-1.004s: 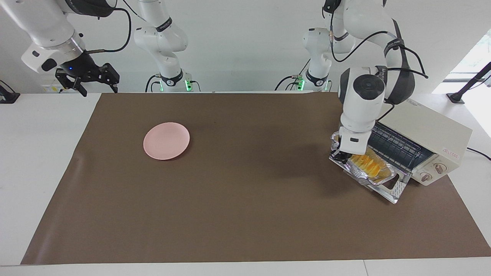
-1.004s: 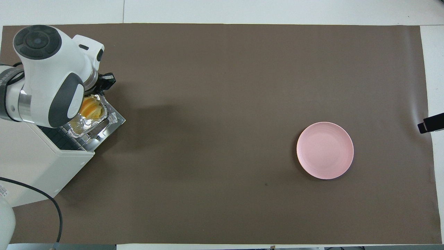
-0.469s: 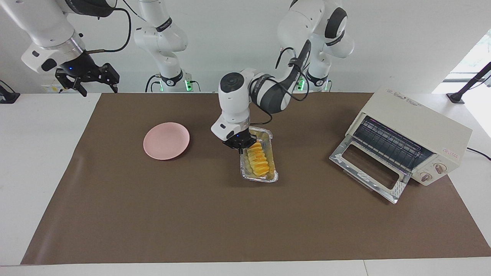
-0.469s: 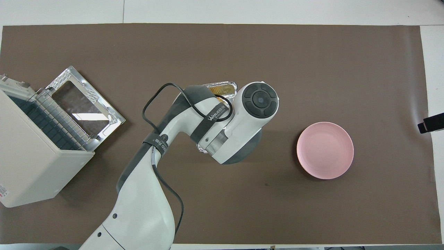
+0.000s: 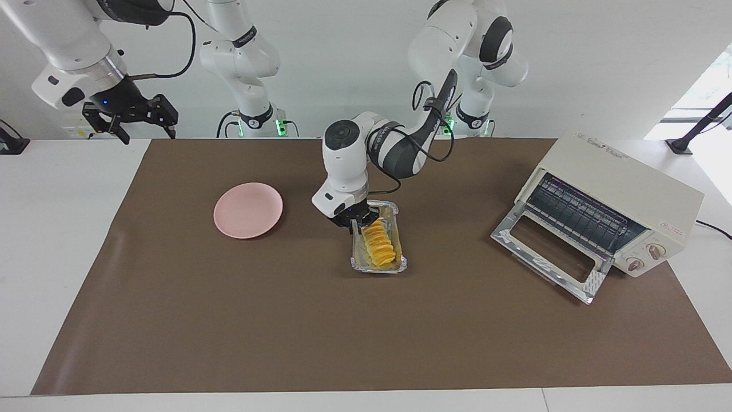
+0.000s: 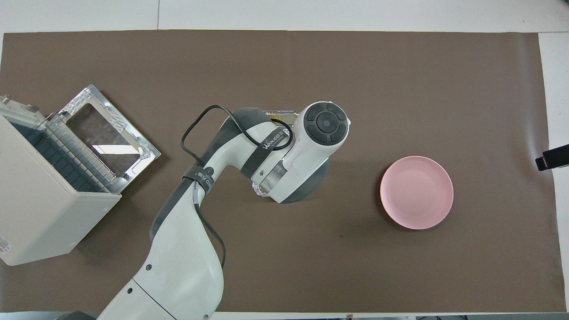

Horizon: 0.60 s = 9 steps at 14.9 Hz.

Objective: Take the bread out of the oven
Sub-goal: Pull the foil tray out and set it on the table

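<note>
One table [image 5: 68, 240] carries everything, and a single brown mat [image 5: 286, 320] covers most of its top. Two robot arms work at it. The left arm [image 6: 178, 262] reaches out over the middle of the mat; the right arm [image 5: 68, 40] waits raised at its own end of the table. One oven [image 5: 623, 194], cream-white and boxy, stands at the left arm's end of the table with its one glass door [image 5: 549, 257] dropped open onto the mat, its wire rack [image 5: 577, 214] bare, and two round knobs [image 5: 645, 257] on its front panel. One round pink plate [image 5: 248, 210] sits toward the right arm's end, with nothing on it. Between plate and oven, well apart from both, lies one crinkled foil tray [image 5: 378, 264] on the mat, and in it rests the one bread [image 5: 380, 244], a ridged golden-yellow loaf, so it is out of the oven. The left gripper [image 5: 355, 222] is low at the tray's end nearer the robots, right at the rim and the loaf's tip; I cannot tell whether its fingers are parted or gripping. The right gripper [image 5: 130, 127] hangs over the table's bare edge, fingers spread apart and holding nothing.
</note>
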### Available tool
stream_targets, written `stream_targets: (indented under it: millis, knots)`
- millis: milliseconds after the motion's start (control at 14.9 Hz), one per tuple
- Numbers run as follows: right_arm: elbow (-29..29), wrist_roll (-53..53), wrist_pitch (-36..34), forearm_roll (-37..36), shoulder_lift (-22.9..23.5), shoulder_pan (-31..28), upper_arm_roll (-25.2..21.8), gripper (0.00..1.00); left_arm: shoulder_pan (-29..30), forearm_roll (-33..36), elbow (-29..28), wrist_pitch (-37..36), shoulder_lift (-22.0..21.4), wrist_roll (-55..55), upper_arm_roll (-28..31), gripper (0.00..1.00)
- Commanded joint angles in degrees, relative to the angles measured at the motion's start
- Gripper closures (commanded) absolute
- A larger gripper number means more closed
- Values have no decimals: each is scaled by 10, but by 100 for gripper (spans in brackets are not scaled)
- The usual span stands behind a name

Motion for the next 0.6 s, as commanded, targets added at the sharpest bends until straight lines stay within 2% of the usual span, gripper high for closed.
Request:
stream_targets:
  millis: [0,134,268,402,536]
  knots:
    - [-6,7,-5,-1,-9,-4,4,0,30,-17,-4,-28,-52,1,17,0]
    - [-7,6,-6,-1,-9,-4,4,0,93,-48,-17,-64,-107,8,17,0]
    - [-8,6,-11,-1,-11,-3,5,0,159,-53,-16,-112,-140,52,16,0]
    - [-3,6,-14,-1,-11,-5,5,0,205,-52,-19,-186,-178,84,17,0]
    - [-2,2,-14,-1,-14,-4,4,0,275,-51,-19,-265,-228,176,17,0]
